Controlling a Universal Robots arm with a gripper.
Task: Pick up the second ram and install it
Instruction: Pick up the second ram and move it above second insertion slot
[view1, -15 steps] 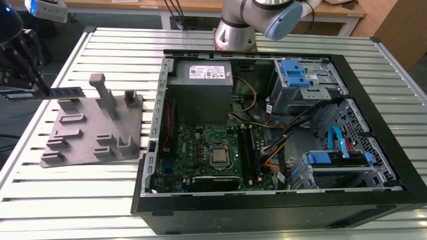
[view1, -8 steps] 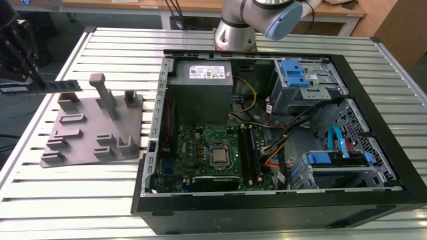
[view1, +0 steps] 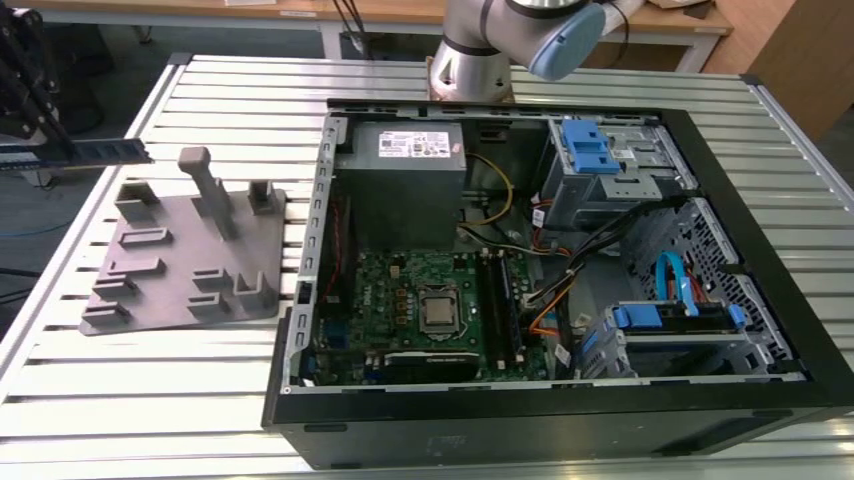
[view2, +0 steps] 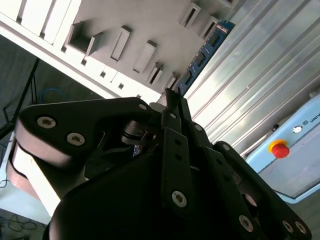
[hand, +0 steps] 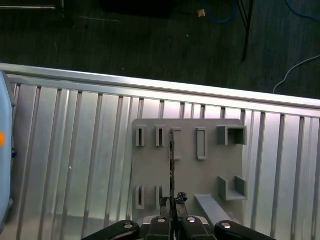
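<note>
The hand (hand: 172, 202) is closed tight around the middle of the second ram (view1: 114, 150). It holds the strip clear above the grey holder plate (view1: 180, 225) at the exterior view's left (edge-on in the first wrist view). The plate lies on the slatted desk (view1: 160, 380), just beside the open computer case (view1: 534, 412). Inside the case, loose cables (view1: 561, 262) crowd next to the motherboard (view1: 400, 285) and its black slots (view1: 501, 295).

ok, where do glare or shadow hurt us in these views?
Exterior view: glare on the slats at left, open black computer case shadowed inside. Second wrist view: glare on the ribbed aluminium table; the black gripper, shut on the thin dark-blue ram strip, reads as dark silhouette. First wrist view: glare streak along the table edge, floor nearly black.
</note>
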